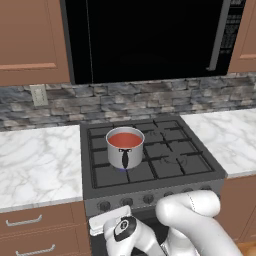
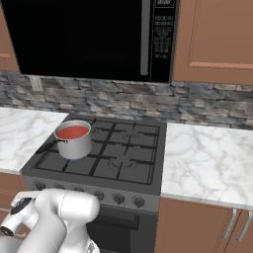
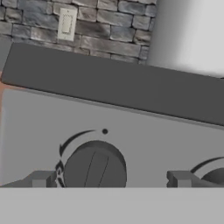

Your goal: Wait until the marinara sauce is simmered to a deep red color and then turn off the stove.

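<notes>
The marinara sauce [image 1: 125,140] [image 2: 73,132] is an orange-red disc in a small steel pot [image 1: 125,156] [image 2: 75,144] on the front left burner of the stove [image 1: 150,192] [image 2: 143,184]. A faint blue flame [image 1: 122,170] shows under the pot. My gripper [image 3: 110,179] is open, close in front of the stove's leftmost knob [image 3: 96,168], with one fingertip on each side of it and neither touching. The pot's steel wall [image 3: 192,35] rises above the stove edge in the hand view. My hand sits low against the stove front in the left base view.
A second knob [image 3: 216,177] lies just right of the fingers. A black microwave [image 1: 150,35] hangs above the stove. Marble counters [image 1: 35,160] [image 1: 230,135] flank it, with wooden drawers [image 1: 30,230] below. A wall outlet [image 1: 38,95] sits on the stone backsplash.
</notes>
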